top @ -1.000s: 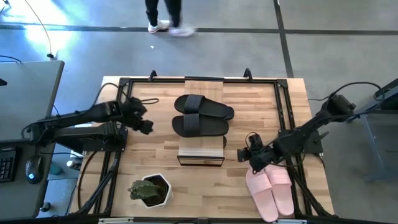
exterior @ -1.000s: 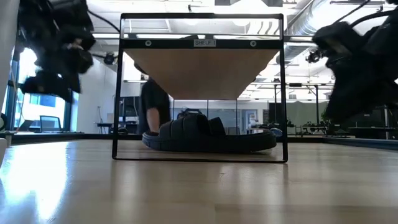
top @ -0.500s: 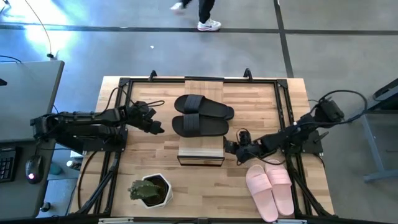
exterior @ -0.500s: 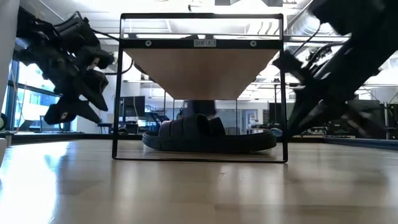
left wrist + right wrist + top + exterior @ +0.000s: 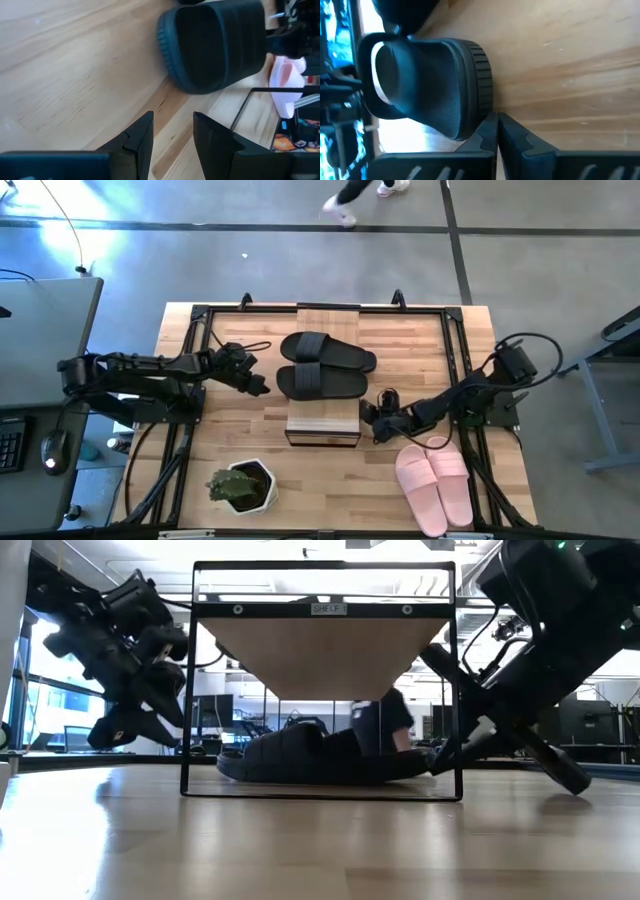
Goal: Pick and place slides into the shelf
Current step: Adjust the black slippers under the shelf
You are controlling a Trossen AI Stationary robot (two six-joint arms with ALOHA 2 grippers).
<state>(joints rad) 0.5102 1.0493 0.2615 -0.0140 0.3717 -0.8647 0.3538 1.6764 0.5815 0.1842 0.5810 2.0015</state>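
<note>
Two black slides [image 5: 325, 366] lie side by side on the desk [image 5: 420, 340] under the shelf [image 5: 324, 423], its plank top showing only where another black pair does not hide it from above. Both arms come in low from opposite ends, probably to square the nearer slide inside the frame. The left tool [image 5: 254, 384] sits just off one end of that slide with its fingers [image 5: 137, 142] a narrow gap apart, holding nothing. The right tool [image 5: 382, 423] has its fingers [image 5: 492, 135] pressed together, empty, their tips close against the slide's ribbed edge, a posture that suits nudging rather than gripping. Beside the right tool the frame's thin black upright leaves little clearance. The pink slides [image 5: 436, 486] wait behind it near the desk's edge. The plant [image 5: 240, 486] stands well clear of both tools.
</note>
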